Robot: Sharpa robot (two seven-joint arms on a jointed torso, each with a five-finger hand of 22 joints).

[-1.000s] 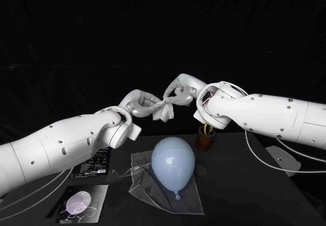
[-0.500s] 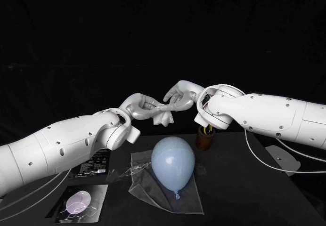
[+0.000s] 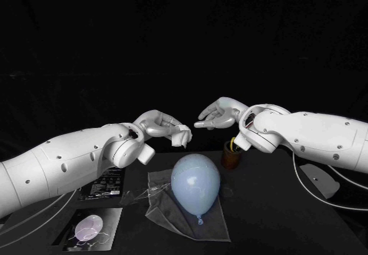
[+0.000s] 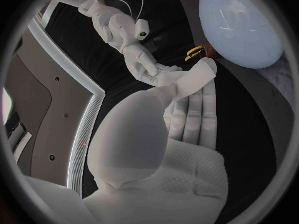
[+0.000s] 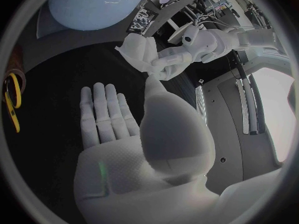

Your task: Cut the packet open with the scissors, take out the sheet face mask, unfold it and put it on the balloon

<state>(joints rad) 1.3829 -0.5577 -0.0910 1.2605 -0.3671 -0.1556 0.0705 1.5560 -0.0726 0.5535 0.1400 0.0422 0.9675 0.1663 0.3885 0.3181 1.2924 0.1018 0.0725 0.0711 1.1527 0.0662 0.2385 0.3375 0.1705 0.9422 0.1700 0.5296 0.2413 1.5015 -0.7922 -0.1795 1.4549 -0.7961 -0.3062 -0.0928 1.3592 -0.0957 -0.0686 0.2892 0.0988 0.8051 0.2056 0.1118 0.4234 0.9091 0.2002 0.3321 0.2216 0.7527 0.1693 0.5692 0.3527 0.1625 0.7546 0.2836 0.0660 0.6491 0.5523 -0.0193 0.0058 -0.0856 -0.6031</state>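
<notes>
Two robot hands were raised off the desk (image 3: 295,226). The left robot hand (image 3: 159,124) pinched one folded white sheet face mask (image 3: 182,137) between thumb and fingers, up in the air. The right robot hand (image 3: 218,113) held nothing, near the mask but apart from it. The right wrist view showed its fingers (image 5: 106,109) straight and side by side with the thumb standing off, while from the head view they looked somewhat curled.

One pale blue balloon (image 3: 194,183) lay on one grey cloth (image 3: 165,215) on the desk. Behind it stood one brown cup (image 3: 232,156). The wrist views showed the yellow handles of the scissors (image 5: 12,104) at it, which were hard to make out from the head view. One dark packet (image 3: 103,187) lay partly hidden under the left arm, and one printed card (image 3: 90,228) lay at the desk's near corner. I could not tell how far the mask was unfolded.
</notes>
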